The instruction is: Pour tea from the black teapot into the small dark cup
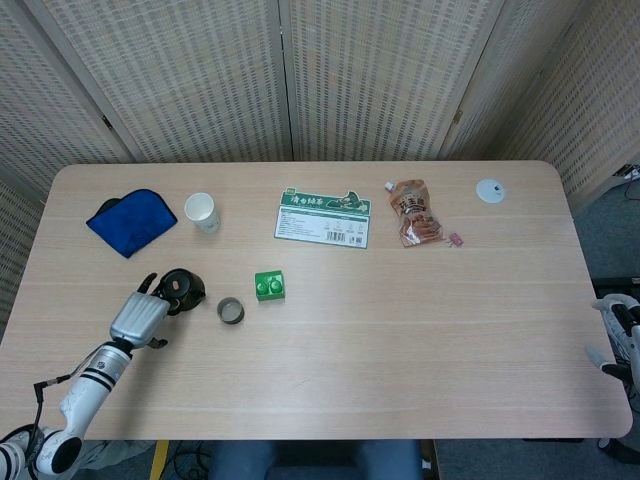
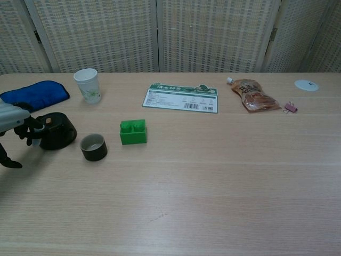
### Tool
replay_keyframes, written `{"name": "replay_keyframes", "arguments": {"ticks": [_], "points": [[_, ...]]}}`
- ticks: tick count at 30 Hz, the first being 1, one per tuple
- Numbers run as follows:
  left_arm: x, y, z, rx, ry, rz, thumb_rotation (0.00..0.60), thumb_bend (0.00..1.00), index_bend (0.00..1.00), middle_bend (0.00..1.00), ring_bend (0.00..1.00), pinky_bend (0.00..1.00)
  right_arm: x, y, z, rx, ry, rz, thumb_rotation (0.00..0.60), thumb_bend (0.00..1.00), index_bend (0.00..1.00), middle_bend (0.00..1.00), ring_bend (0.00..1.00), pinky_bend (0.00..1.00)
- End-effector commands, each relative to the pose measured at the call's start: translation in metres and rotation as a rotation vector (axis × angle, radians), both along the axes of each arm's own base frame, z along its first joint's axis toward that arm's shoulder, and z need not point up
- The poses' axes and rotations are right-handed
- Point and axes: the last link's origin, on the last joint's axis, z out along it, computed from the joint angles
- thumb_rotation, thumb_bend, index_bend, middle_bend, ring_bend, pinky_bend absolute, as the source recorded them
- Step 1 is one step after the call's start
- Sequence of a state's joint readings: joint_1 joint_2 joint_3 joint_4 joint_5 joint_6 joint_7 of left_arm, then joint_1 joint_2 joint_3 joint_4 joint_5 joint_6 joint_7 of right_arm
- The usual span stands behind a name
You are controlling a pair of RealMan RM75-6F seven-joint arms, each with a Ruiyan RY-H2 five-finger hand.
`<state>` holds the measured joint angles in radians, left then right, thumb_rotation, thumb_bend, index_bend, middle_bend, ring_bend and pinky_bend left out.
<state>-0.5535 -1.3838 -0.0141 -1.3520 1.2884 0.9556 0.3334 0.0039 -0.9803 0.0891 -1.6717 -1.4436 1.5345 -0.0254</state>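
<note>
Down at the left edge of the tabletop, the left hand has its fingers at the handle side of the black teapot; whether they actually grip it I cannot tell. That teapot stands upright, with the small dark cup just beside it and a green block further right. Behind them lie a blue cloth and a white paper cup. At the far right edge, the right hand shows only partly, its state unclear.
</note>
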Motion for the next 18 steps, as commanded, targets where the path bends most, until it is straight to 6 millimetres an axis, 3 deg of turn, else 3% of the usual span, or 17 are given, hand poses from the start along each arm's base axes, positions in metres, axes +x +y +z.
{"name": "replay_keyframes", "arguments": {"ticks": [1,9,18], "points": [[-0.0008,-0.0006,-0.0013,-0.005,0.003,0.002,0.600,0.04,0.51,0.48,0.44,0.00,0.0000,0.0001,0.0001,-0.001,0.000,0.000,0.600,0.12,0.34,0.30,0.26,0.30],[-0.0017,-0.0015,-0.0044,-0.018,0.008,0.006,0.599,0.04,0.52,0.50,0.45,0.00,-0.0005,0.0005,-0.0001,-0.002,0.000,-0.002,0.600,0.11,0.34,0.30,0.26,0.30],[-0.0023,0.0002,-0.0054,-0.026,0.003,0.014,0.572,0.04,0.63,0.61,0.54,0.00,-0.0013,0.0008,0.0004,-0.009,-0.003,-0.006,0.600,0.11,0.34,0.30,0.26,0.30]]}}
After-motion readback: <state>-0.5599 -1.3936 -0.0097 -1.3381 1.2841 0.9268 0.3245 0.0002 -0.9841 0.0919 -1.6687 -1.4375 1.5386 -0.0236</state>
